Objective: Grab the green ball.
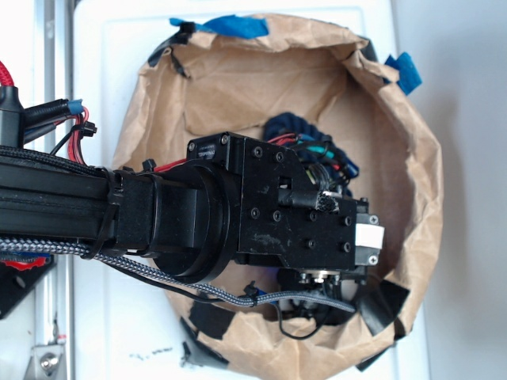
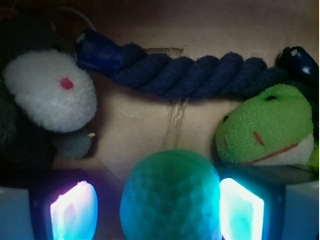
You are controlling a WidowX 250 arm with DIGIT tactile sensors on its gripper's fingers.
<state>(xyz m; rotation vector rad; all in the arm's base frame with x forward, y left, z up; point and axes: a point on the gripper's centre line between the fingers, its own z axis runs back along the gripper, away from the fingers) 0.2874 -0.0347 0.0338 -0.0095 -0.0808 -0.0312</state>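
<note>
Down inside the crumpled brown paper bag [image 1: 412, 158], the black WidowX gripper [image 2: 157, 210] is standing spread apart, its two glowing translucent fingertips [image 2: 75, 210] sitting on either side of the small teal-green dimpled ball [image 2: 171, 197] without yet clamping it; the right pad looks to be just touching the ball, while a gap is showing on the left. The ball is resting on the bag's floor, between the jaws, near the fuzzy lime-green plush animal head [image 2: 265, 130] and well apart from the twisted navy-blue rope toy [image 2: 200, 75]. Judging by its moulded, golf-ball-like skin, it is probably light and fairly firm, somewhat slick and apt to roll or squirt out, so squeezing across its widest middle seems wisest. Only the wrist view is showing the ball, the plush, and the white-muzzled dark stuffed toy [image 2: 50, 92]; the exterior view is hiding them beneath the black arm [image 1: 119, 214], while revealing the bag's rolled rim, blue tape [image 1: 230, 25] and the white table [image 1: 111, 71].
</note>
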